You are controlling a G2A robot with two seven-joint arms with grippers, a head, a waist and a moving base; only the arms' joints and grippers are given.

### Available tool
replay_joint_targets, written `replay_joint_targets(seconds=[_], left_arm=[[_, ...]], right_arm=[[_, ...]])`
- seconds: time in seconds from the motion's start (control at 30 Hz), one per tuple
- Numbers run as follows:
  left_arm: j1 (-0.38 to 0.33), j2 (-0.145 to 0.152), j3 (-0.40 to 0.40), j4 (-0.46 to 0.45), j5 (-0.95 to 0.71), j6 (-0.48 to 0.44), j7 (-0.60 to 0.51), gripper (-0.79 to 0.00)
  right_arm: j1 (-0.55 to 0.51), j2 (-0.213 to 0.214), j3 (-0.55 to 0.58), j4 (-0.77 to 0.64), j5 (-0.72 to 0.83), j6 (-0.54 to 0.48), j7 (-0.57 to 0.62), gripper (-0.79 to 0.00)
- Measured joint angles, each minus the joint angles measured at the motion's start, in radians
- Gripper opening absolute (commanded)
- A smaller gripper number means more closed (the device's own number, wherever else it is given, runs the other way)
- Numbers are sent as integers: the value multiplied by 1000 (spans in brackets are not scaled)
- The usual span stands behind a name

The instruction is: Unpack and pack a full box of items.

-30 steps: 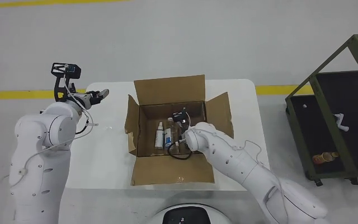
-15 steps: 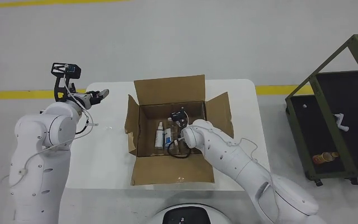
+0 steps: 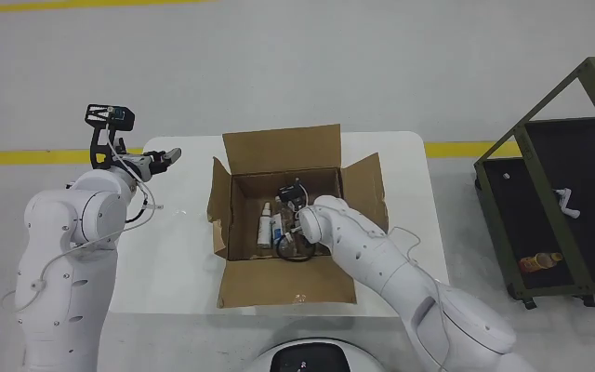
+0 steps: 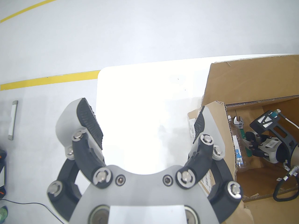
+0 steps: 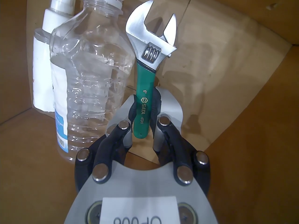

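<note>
1. The wrench (image 5: 147, 80) is being gripped by the right gripper (image 5: 146, 105) inside the box (image 5: 222, 47). The two fingers are being pressed against the lower end of its green handle, while the rest of the tool is being left to project forward, away from the wrist.
2. The wrench's long axis is being kept in line with the gripper's reach. Its silver, open-ended head is being pointed at a brown wall of the box, with the adjusting screw facing the wrist camera.
3. The tool is being held just beside the clear bottle (image 5: 91, 75) and roughly parallel to it. The white spray bottle (image 5: 43, 75) is being kept on that bottle's far side, against a wall, and both caps are pointing the same way as the wrench head.
4. Whether the wrench is being rested on the box floor cannot be told.
5. White print is being shown on the green handle. Both bottles are being shown with labels, the clear one's partly blue.
6. The left gripper (image 4: 143, 110) is being held spread wide and empty over the white table (image 4: 140, 82), beside the box's outer flap.
</note>
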Motion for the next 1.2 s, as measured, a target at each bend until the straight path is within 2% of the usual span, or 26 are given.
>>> replay_joint_targets(seconds=[0.03,0.1,0.13,0.3,0.37,0.4,0.5,0.67,0.7,0.73,0.77,0.97,1.1,1.2], left_arm=[[0,0,0,0,0,0,0,0],[0,0,0,0,0,0,0,0],[0,0,0,0,0,0,0,0],[0,0,0,0,0,0,0,0],[0,0,0,0,0,0,0,0],[0,0,0,0,0,0,0,0],[0,0,0,0,0,0,0,0],[0,0,0,0,0,0,0,0],[0,0,0,0,0,0,0,0],[0,0,0,0,0,0,0,0],[0,0,0,0,0,0,0,0],[0,0,0,0,0,0,0,0],[0,0,0,0,0,0,0,0],[0,0,0,0,0,0,0,0]], right_arm=[[2,-4,0,8,1,-8,-1,-600],[6,-12,1,24,5,-22,-5,-486],[9,-18,3,32,6,-29,-9,-459],[19,-35,5,58,0,-51,-19,-376],[21,-39,8,64,-3,-62,-21,-366],[23,-41,9,68,-5,-69,-22,-317],[26,-43,19,70,-7,-92,-26,-376],[39,-28,60,40,1,-117,-39,-425],[43,-19,79,20,7,-126,-43,-474],[46,-11,95,3,13,-135,-43,-708],[47,-2,113,-15,18,-144,-42,-785],[6,88,262,-215,-3,-202,-3,-785],[-85,157,373,-457,-106,-207,40,-785],[-203,210,482,-704,-194,-219,87,-785]])
